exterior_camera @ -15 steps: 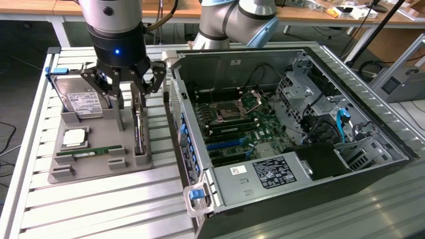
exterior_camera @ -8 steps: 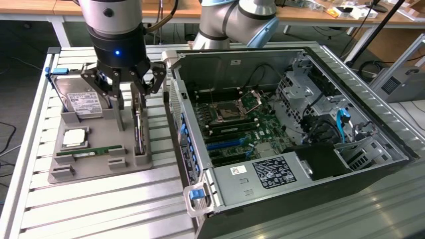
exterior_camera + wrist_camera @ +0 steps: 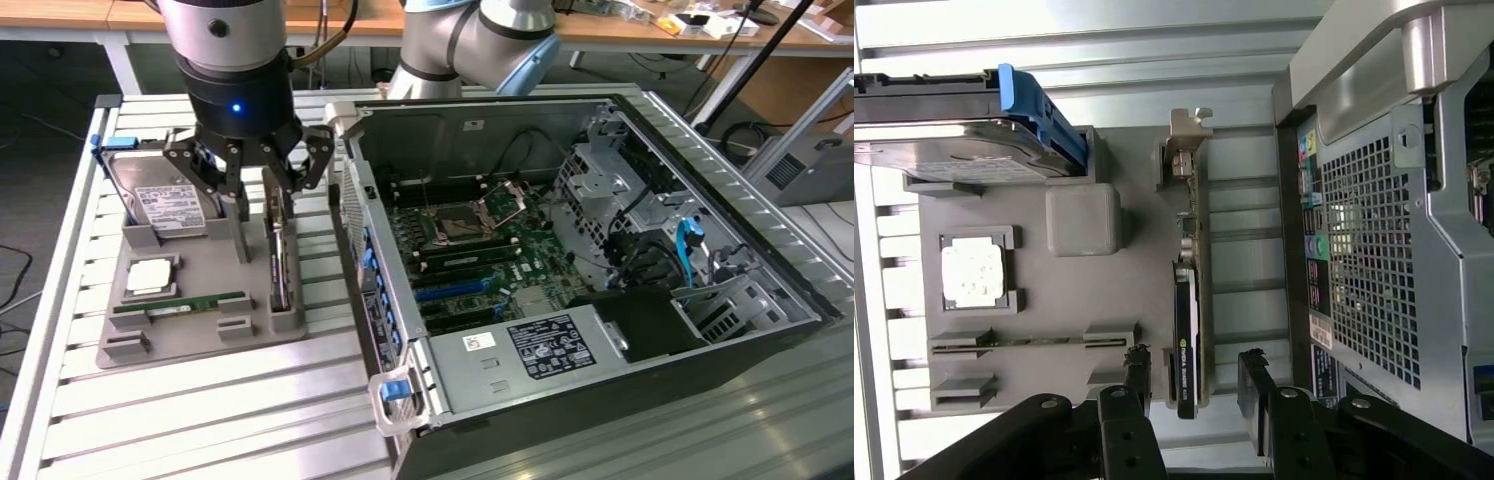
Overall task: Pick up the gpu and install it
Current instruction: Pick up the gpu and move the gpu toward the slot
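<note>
The gpu stands on its long edge in a slot along one side of the grey holder tray. It is a thin dark card with a silvery metal bracket at one end. My gripper hangs directly over it and is open. One finger is on each side of the card's dark end, clear of it. Nothing is held.
The tray also carries a silver hard drive in a blue frame, a square processor chip and a green RAM stick. The open computer case lies close beside the tray on the slatted table.
</note>
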